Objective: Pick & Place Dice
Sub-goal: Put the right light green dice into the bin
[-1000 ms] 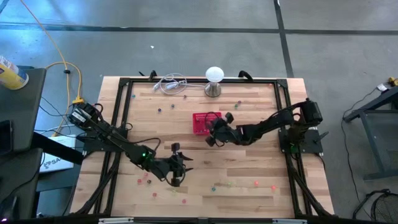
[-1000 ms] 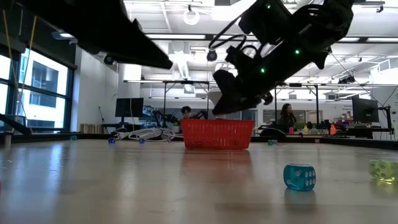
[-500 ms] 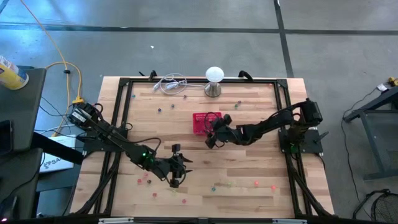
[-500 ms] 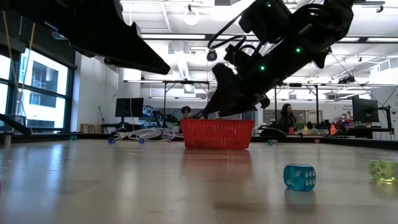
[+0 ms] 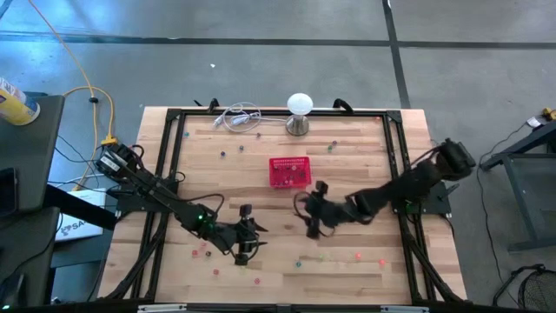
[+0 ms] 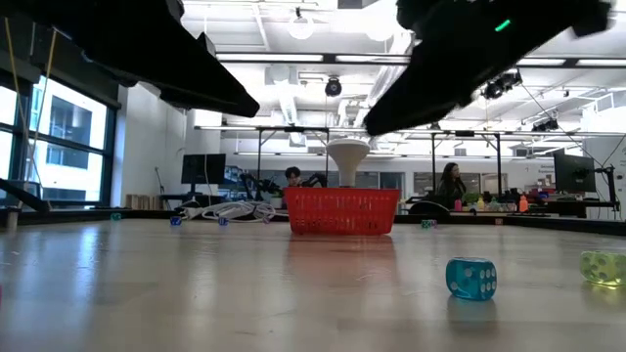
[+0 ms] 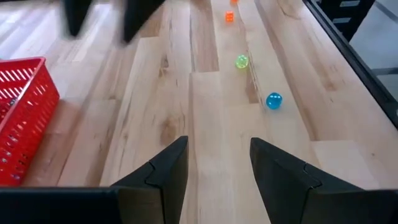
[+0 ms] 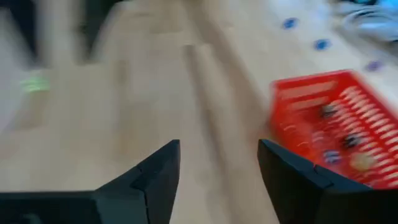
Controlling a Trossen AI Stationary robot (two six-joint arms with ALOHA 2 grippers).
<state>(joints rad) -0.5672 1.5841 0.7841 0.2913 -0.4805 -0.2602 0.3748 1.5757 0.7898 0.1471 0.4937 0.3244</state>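
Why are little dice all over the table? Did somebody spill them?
Tiny dice lie scattered over the wooden table, while a few sit in the red basket. Nothing looks tipped or broken.

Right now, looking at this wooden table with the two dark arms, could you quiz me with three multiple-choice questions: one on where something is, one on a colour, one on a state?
1. Where does the white ball-shaped lamp stand?
A. at the table's far edge, beyond the red mesh basket
B. inside the basket
C. on the floor

2. In the low view, what colour is the die nearest the camera?
A. black
B. blue
C. white

3. How is the right gripper?
A. shut on a cable
B. open and empty
C. shut on the lamp

Answers: 1 A, the high view shows it there. 2 B, it is translucent blue. 3 B, bare wood shows between its fingers.
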